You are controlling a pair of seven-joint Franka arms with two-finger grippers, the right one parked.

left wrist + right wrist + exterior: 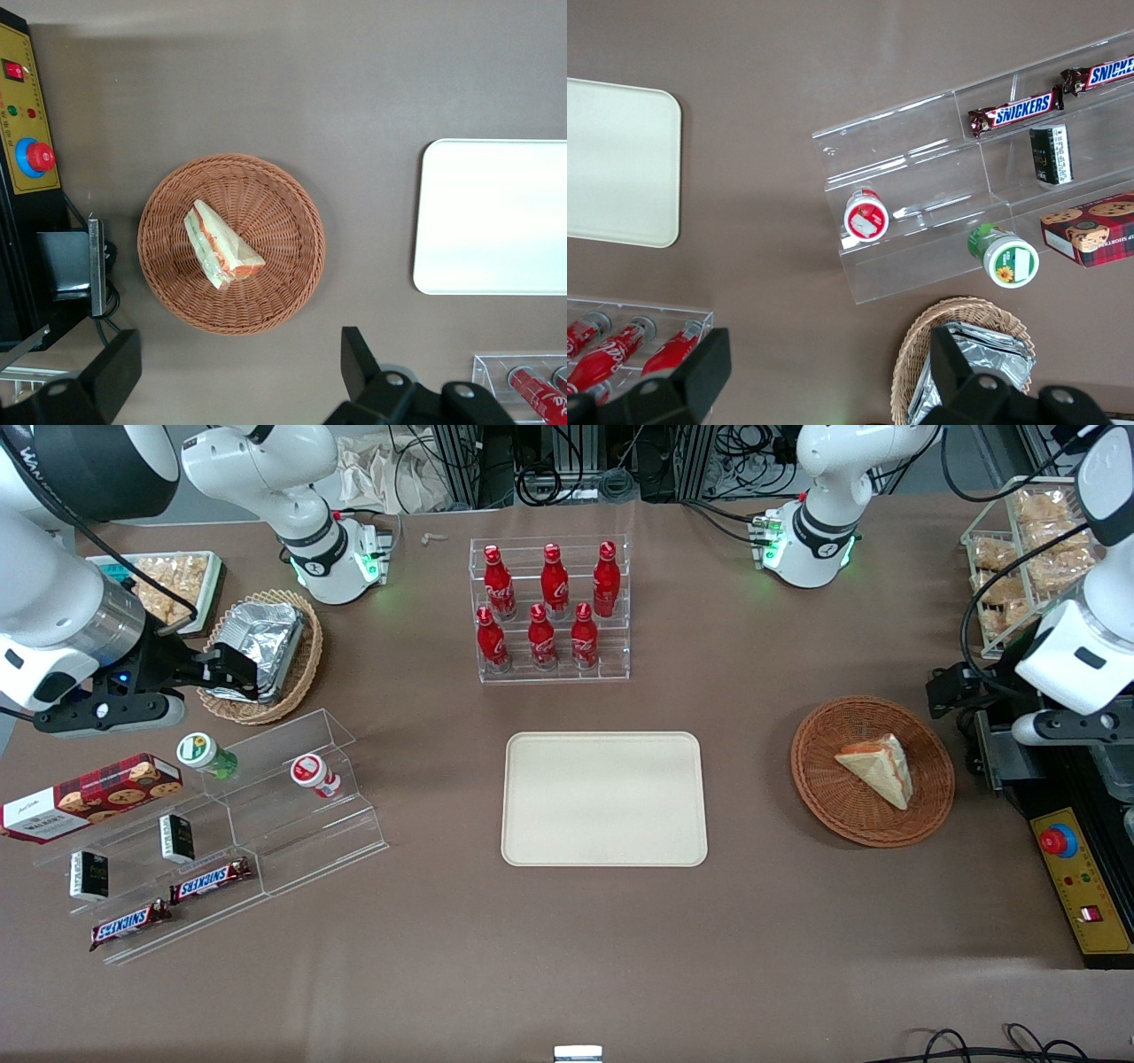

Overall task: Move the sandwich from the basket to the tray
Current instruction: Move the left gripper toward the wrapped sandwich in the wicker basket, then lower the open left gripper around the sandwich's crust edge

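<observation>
The sandwich (877, 769) (220, 248), a pale bread wedge with orange and green filling along its edge, lies in the round reddish-brown basket (824, 797) (283, 292). The cream tray (604, 798) (496, 217) lies flat at the table's middle with nothing on it, a short gap away from the basket. My left gripper (983, 731) (235, 372) hangs above the table just off the basket's rim, toward the working arm's end. It is open wide with nothing between its fingers (359, 363).
A clear rack of red cola bottles (549, 611) (532, 390) stands farther from the front camera than the tray. A control box with a red button (1059, 841) (31, 159) sits beside the basket. Acrylic snack shelves (204, 841) and a tan foil basket (266, 655) lie toward the parked arm's end.
</observation>
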